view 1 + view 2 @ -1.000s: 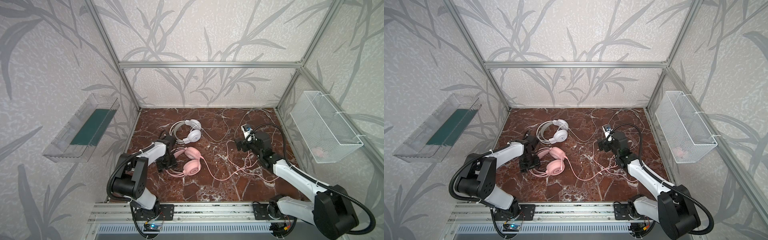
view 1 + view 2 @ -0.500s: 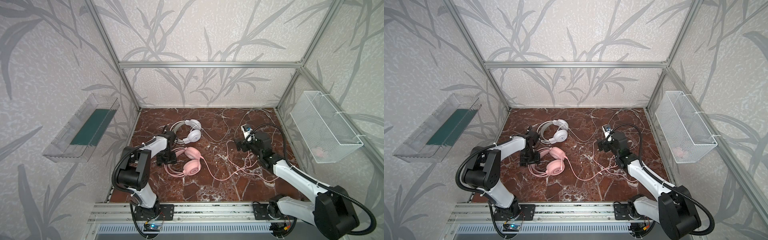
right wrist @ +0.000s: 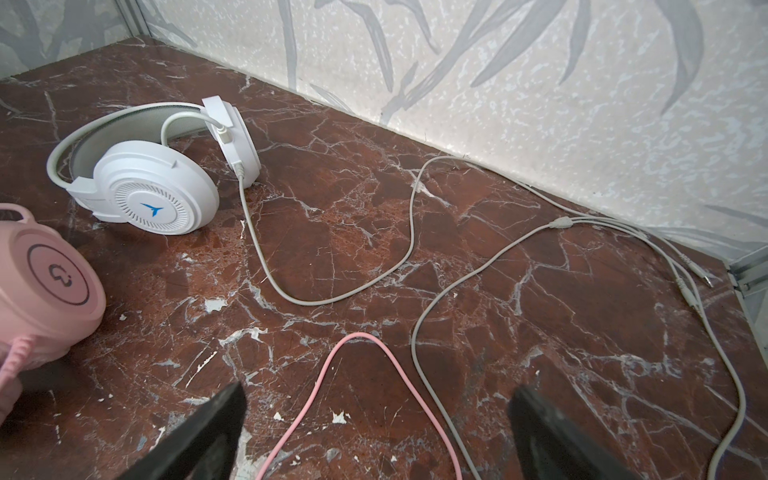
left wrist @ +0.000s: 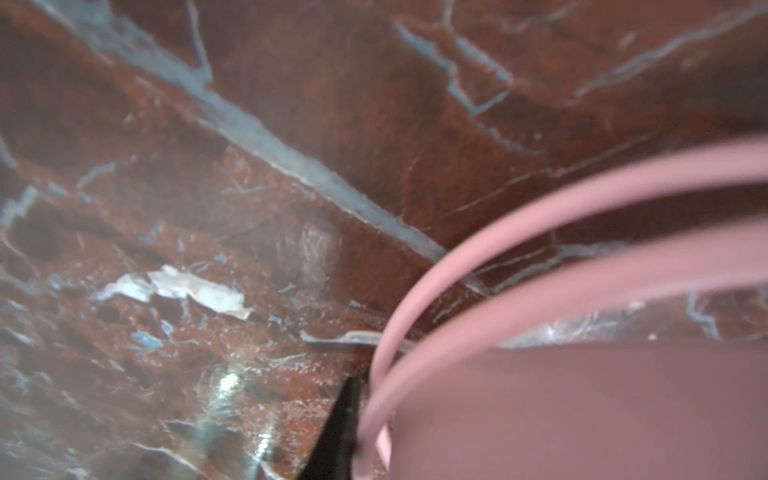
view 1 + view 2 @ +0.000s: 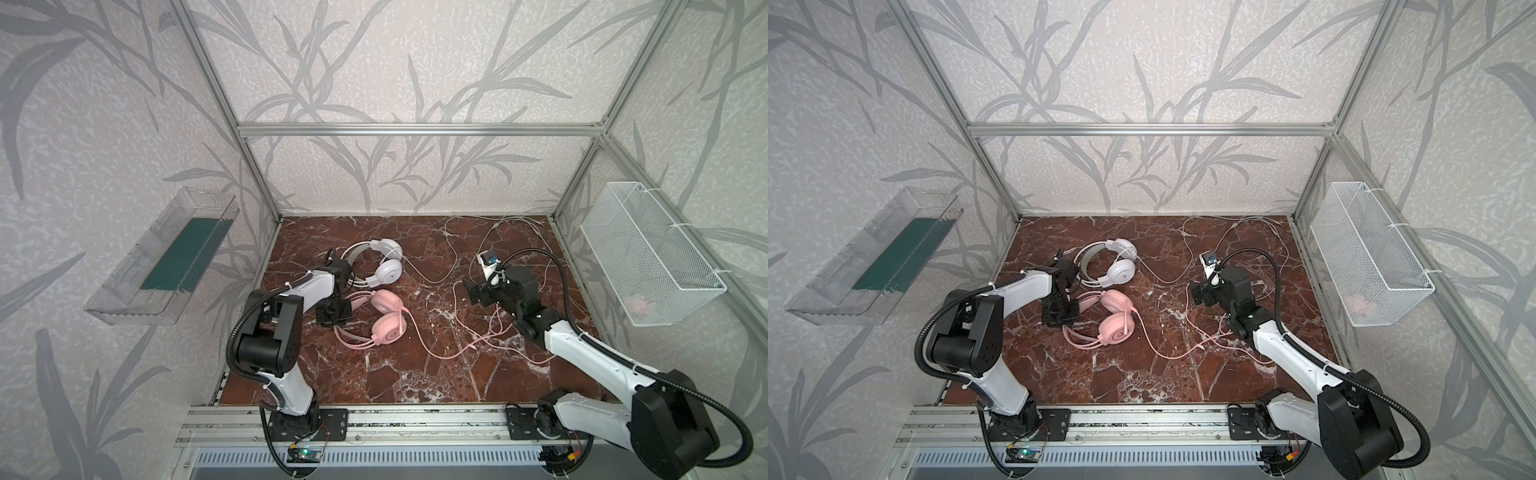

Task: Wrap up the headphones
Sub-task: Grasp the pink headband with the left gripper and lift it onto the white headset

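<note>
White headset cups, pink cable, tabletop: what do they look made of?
White headset: hard moulded plastic, satin sheen, ribbed ring round the cup. Pink cable: smooth rubbery jacket, matte, lies in soft bends. Tabletop: red-brown marble look with white veins, glossy; chipped flecks hint at a printed film, not sure.

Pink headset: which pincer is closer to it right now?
Left. The left pincer is right at the headband wires of the pink headset; the right pincer stands well apart, open above the pink cable.
</note>
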Controlling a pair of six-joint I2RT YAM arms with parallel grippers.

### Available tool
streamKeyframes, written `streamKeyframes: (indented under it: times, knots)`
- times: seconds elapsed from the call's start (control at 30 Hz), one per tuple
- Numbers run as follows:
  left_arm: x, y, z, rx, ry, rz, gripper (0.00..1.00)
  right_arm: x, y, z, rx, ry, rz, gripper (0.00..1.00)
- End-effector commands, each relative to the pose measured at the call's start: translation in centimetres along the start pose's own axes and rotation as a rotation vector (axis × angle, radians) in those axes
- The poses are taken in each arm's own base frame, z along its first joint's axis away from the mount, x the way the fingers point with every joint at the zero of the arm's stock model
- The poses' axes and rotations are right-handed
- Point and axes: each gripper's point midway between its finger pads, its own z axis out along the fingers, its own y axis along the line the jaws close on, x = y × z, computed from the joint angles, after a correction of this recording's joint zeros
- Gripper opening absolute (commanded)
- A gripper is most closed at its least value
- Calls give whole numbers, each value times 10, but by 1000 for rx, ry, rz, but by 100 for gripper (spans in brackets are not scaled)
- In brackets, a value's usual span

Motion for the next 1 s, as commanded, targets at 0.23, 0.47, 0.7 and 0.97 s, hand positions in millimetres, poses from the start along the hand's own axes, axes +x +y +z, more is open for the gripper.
streamKeyframes:
  times: [0.23,0.47,0.7,0.97]
  knots:
    - [-9,-18,-26,122,-25,-1,0,2,18,-2,-93,27,-44,99]
    - [-8,-36,-79,263,-87,135,0,-8,54,-12,-318,33,18,99]
    - [-6,-46,-120,374,-153,259,0,-6,88,-18,-527,85,92,100]
    - [-26,-62,-146,548,-210,196,0,3,109,-20,-585,60,60,100]
